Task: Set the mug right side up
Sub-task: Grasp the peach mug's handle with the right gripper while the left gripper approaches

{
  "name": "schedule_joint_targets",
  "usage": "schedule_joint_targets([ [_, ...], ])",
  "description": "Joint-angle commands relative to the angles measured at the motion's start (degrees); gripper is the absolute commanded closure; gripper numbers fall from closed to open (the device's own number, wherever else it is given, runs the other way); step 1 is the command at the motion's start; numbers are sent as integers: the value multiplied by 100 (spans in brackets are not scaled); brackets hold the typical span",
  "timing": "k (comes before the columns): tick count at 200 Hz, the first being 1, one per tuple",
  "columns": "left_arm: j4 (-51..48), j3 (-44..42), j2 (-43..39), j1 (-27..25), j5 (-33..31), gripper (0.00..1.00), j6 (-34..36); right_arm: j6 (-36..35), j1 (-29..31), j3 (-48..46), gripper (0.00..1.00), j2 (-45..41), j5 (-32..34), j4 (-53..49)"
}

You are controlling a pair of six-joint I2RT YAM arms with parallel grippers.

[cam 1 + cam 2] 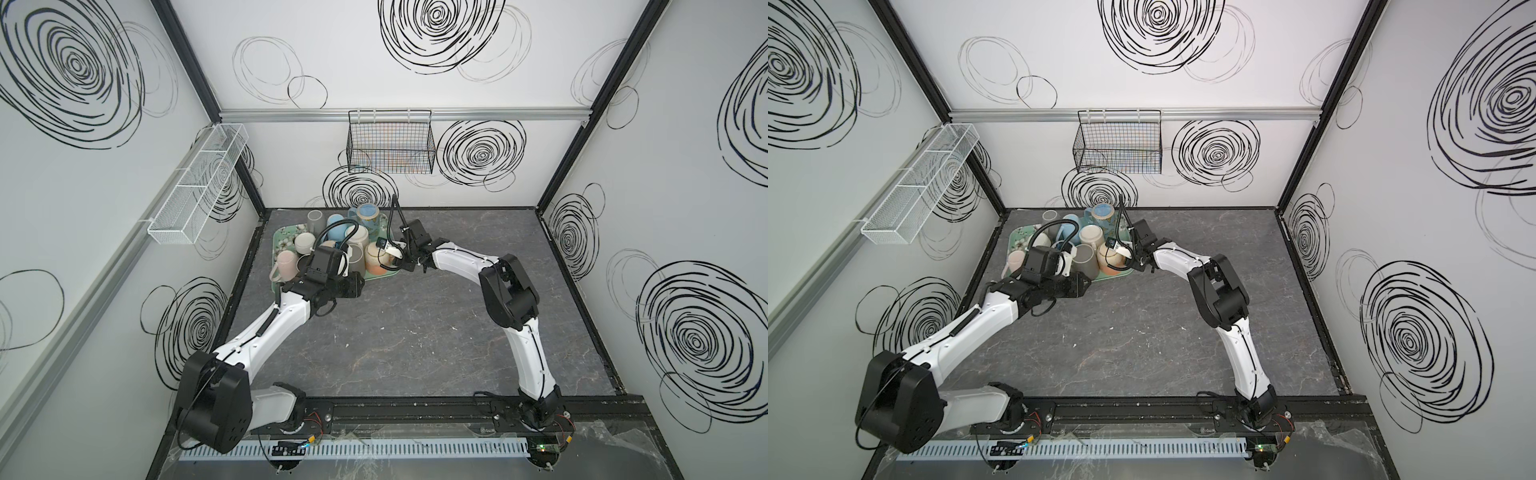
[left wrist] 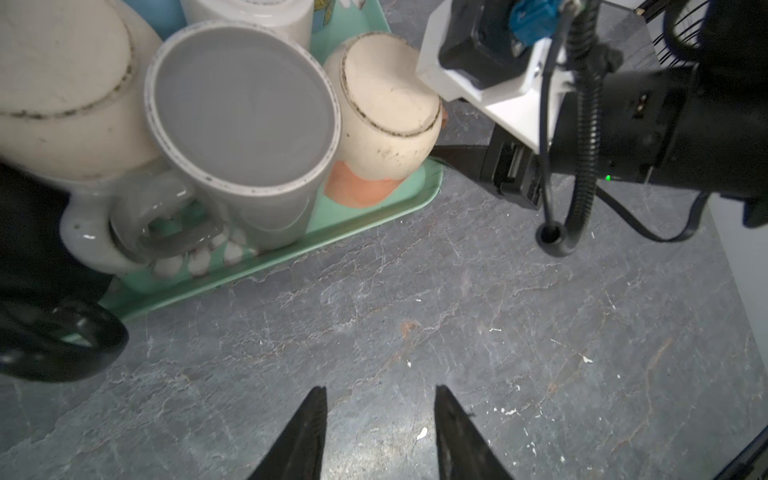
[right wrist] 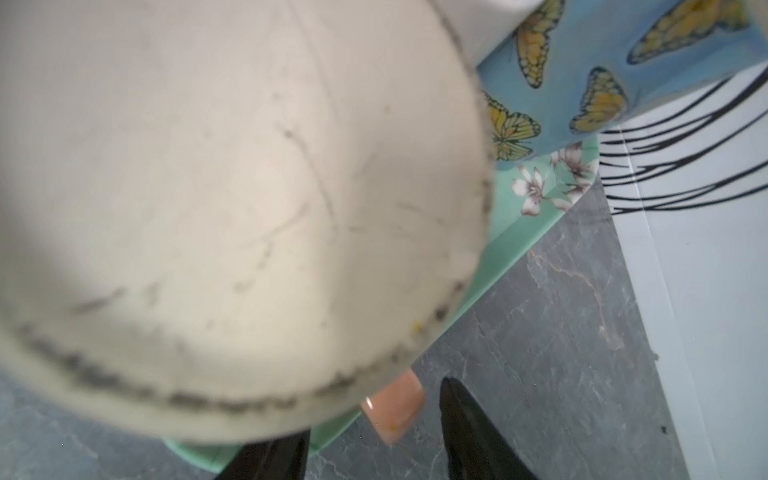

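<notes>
Reaches fwd w/ L arm (image 1: 266, 328), L elbow (image 1: 214, 386) out to L side, L wrist (image 1: 322, 286) bent inward; holds L jaws parted, aimed twd R side. Reaches back & inward w/ R arm (image 1: 457, 259), R elbow (image 1: 507, 291) raised; holds R jaws parted too, aimed twd L side. Wrists near, not touching.

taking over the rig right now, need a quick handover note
Left gripper: open, empty, over the table beside the tray.
Right gripper: open, jaws either side of the orange handle of the cream mug, not clamped.
Cream mug: base up at the tray's corner, next to the grey mug.
Done: approach only.
Left: grip the handle, lift, flip, set down upright.
</notes>
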Motion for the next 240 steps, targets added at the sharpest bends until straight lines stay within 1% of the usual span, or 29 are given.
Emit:
schedule_joint_targets([
  [1, 330, -282, -297, 16, -230, 54, -110, -316, 104, 105, 57, -39, 122, -324],
  [24, 435, -425, -338, 87, -252, 54, -138, -349, 167, 10, 68, -129, 366, -283],
  [37, 484, -462, -321, 90, -270, 54, -140, -367, 204, -52, 74, -176, 349, -270],
  [66, 586, -557, -314, 95, -311, 54, -202, -368, 310, -157, 82, -245, 277, -266],
  [91, 680, -723, -438, 93, -337, 53, -275, -323, 398, -260, 82, -299, 259, -269],
  [109, 705, -837, -540, 100, -346, 53, -293, -345, 474, -338, 76, -310, 233, -260],
  [123, 712, -897, -598, 124, -338, 53, -307, -405, 546, -330, 76, -293, 258, -308],
  [146, 687, -945, -678, 173, -329, 53, -313, -284, 636, -170, 83, -262, 148, -528],
  [151, 684, -955, -693, 169, -330, 52, -312, -214, 646, -111, 86, -270, 84, -600],
  [164, 694, -997, -736, 194, -327, 52, -328, -47, 651, -18, 91, -282, -52, -735],
  [193, 783, -1151, -827, 258, -264, 52, -383, 136, 677, -76, 100, -401, -140, -885],
  [217, 862, -1260, -874, 339, -190, 52, -400, 273, 707, -439, 100, -601, -31, -707],
  [240, 946, -1345, -929, 402, -121, 52, -396, 877, 691, -929, 100, -896, 94, -200],
])
